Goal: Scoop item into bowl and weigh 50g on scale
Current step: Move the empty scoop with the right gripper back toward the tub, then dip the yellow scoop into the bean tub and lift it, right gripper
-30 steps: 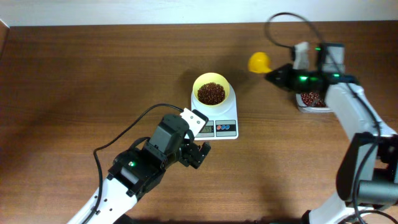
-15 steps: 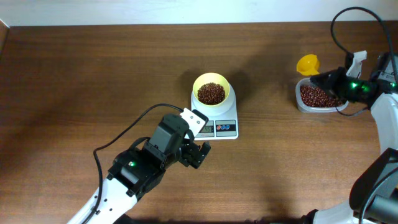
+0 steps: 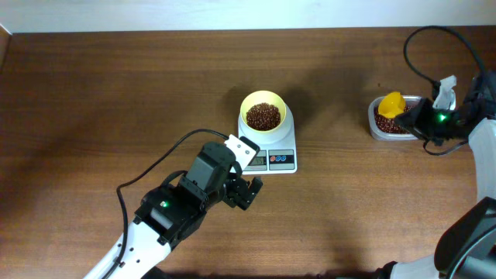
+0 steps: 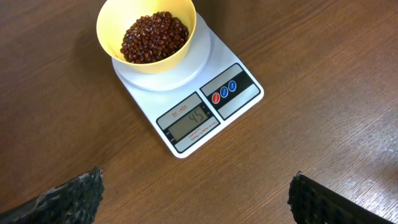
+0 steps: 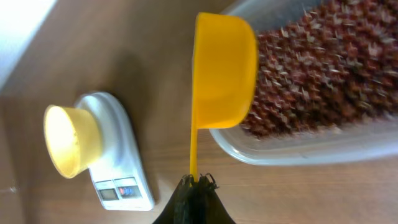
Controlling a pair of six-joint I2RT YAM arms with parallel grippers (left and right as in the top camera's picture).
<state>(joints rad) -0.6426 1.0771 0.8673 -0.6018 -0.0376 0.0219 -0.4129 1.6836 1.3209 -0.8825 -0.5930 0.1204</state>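
Clamping the scoop point(image 5: 224, 68) in our right jaws over beans point(image 5: 323, 81) just ahead, we're topping up the bowl point(image 4: 109, 28); left jaws gaping.

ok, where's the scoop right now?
Overhead view, far right of the table: the scoop is over the clear tub, its handle pinched in the right hand, well right of the scale.
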